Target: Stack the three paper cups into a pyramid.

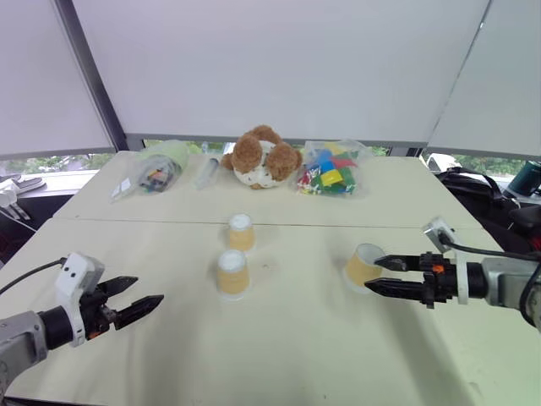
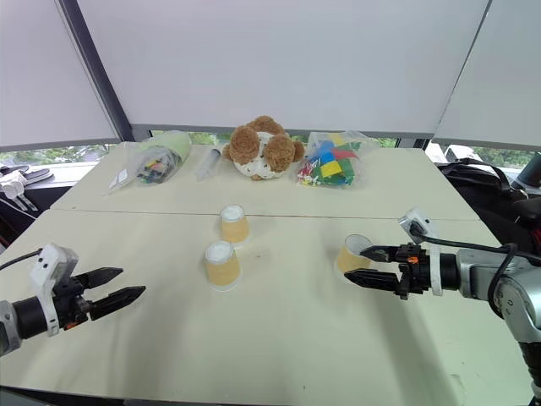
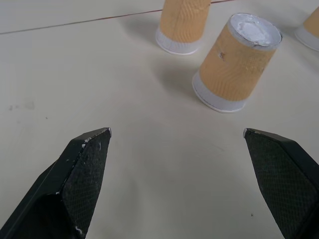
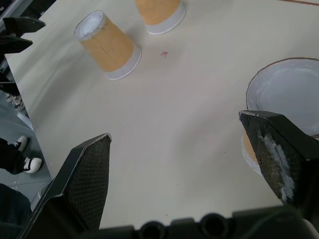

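Nearest to me on the left, I see my left gripper (image 1: 142, 298) hanging just above the cream table (image 1: 287, 355), its two black fingers spread apart with nothing between them, pointing in toward the middle of the tabletop. On the right side my right gripper (image 1: 380, 276) sits a little farther out, its fingers also spread wide; its tips are right at the right-hand cup (image 1: 363, 265), which stands upside down with the white base up, one finger tip close over the base's edge, though I cannot tell whether it actually touches. It is not clamped on anything. Toward the centre, between the two grippers, I have the near upside-down cup (image 1: 232, 272), standing on its rim with the white base up. Just beyond it, apart but close, stands the far upside-down cup (image 1: 241, 232), also inverted, just short of the seam where the two tabletops meet. So all three paper cups are on the table, separate, none stacked on another. Along the far edge I see a clear bag with green contents (image 1: 156, 169) at the left, a small clear bottle (image 1: 208, 171) lying beside it, a brown teddy bear (image 1: 260, 157) in the middle, and a bag of coloured blocks (image 1: 330, 169) to its right. Behind them hang white blinds (image 1: 279, 68).
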`<action>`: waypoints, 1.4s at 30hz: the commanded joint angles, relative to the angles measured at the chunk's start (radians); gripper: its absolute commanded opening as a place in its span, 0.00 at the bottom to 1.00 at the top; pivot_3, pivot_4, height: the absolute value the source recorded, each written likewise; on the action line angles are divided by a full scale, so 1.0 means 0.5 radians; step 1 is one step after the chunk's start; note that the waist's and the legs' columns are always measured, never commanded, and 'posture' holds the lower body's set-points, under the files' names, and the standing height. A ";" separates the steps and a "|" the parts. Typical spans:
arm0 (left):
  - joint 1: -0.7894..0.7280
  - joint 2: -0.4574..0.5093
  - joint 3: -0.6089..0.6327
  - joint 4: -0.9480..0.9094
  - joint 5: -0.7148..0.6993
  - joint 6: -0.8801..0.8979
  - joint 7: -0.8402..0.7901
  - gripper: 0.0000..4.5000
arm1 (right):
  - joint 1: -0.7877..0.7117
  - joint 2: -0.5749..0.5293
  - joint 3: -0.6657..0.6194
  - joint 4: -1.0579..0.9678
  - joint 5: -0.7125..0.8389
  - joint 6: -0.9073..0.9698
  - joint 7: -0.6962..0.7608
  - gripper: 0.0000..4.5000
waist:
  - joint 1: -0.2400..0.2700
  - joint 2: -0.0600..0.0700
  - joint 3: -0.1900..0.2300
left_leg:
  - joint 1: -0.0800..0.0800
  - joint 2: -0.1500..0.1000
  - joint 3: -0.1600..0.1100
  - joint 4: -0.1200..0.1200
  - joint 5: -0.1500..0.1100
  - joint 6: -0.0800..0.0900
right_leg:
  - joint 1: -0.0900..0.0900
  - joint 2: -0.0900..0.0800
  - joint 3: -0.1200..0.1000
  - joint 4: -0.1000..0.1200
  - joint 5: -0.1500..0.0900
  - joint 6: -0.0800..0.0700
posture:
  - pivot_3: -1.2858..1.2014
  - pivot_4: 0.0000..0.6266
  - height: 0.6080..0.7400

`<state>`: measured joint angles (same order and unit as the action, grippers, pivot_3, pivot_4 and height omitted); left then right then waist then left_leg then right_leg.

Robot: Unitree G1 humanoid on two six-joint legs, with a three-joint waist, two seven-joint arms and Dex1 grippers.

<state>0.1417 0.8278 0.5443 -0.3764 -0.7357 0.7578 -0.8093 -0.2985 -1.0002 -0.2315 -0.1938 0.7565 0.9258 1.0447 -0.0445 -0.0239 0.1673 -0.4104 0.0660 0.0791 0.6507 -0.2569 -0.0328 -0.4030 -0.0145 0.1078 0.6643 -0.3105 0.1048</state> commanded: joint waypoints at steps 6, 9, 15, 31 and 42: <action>-0.088 0.080 0.009 0.044 0.087 -0.082 0.011 0.98 | -0.059 0.014 -0.060 -0.028 0.004 -0.034 -0.071 1.00 | 0.001 0.000 0.000 | 0.000 0.000 0.000 0.000 0.000 0.000 | 0.000 0.000 0.000 0.000 0.000 0.000 | 0.52 0.24 1.00; -0.118 0.078 0.004 0.047 0.082 -0.073 0.015 0.98 | -0.072 0.026 -0.055 -0.021 0.004 -0.037 -0.087 1.00 | 0.000 0.000 0.000 | 0.000 0.000 0.000 0.000 0.000 0.000 | 0.000 0.000 0.000 0.000 0.000 0.000 | 0.52 0.24 1.00; -0.091 0.052 0.025 0.024 0.085 -0.083 0.018 0.98 | -0.067 0.020 -0.030 -0.005 -0.028 -0.058 -0.093 1.00 | 0.000 0.000 0.000 | 0.000 0.000 0.000 -0.001 0.000 0.000 | 0.000 0.000 0.000 0.000 0.000 0.000 | 0.52 0.24 1.00; -1.018 -0.034 -0.869 0.385 0.353 -0.388 -0.329 0.98 | -0.183 0.098 -0.038 -0.398 0.215 0.150 -0.210 1.00 | 0.004 0.000 0.000 | -0.001 -0.001 0.001 -0.001 0.000 0.000 | 0.000 0.003 -0.001 0.000 0.000 0.001 | 0.52 0.24 1.00; -1.303 -0.341 -1.199 0.779 0.580 -0.667 -0.504 0.98 | 0.039 0.191 -0.066 -0.711 0.334 0.236 -0.484 1.00 | 0.008 0.000 0.000 | -0.004 -0.001 -0.001 0.005 0.000 0.000 | 0.001 0.005 -0.001 0.001 0.000 0.001 | 0.52 0.24 1.00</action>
<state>-0.4874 0.6570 -0.0536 0.0115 -0.4585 0.4549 -1.0437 -0.2784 -0.9091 -0.2262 -0.5226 0.8999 1.0458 0.8167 -0.0407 -0.0238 0.1671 -0.4126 0.0657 0.0788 0.6533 -0.2568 -0.0328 -0.4024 -0.0119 0.1073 0.6650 -0.3103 0.1054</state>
